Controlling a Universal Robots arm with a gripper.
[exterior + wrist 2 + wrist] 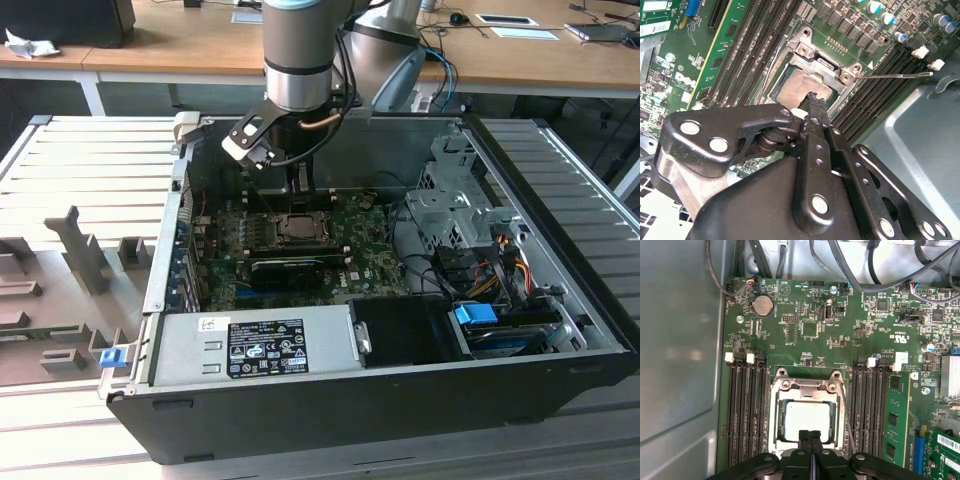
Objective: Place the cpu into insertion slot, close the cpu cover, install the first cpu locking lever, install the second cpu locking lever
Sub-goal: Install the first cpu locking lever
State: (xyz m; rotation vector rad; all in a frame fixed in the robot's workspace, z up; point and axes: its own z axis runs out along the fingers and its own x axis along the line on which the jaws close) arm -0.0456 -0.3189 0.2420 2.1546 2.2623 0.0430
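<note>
**Push Softly on the Metal Frame**

The pincer point(809, 434) is pressed together and pinches nothing. In the first wrist view its tip is over the edge of the cpu cover point(805, 386). We cannot tell if it touches.

The cpu point(807, 420) lies flat in the insertion slot point(781, 412), and the cover looks laid down around it. In the exterior view the pincer hangs at twelve o'clock of the slot, and a long black card point(290, 268) lies at six o'clock.

A thin locking lever point(895, 76) sticks out free, so we think nothing is locked yet. We think a good push is slow and straight, on the frame and not on the chip.

A white sticker and a black label sit on the grey power box point(190, 352). Tiny print covers the green board point(805, 330). It is too small for us to read.
</note>
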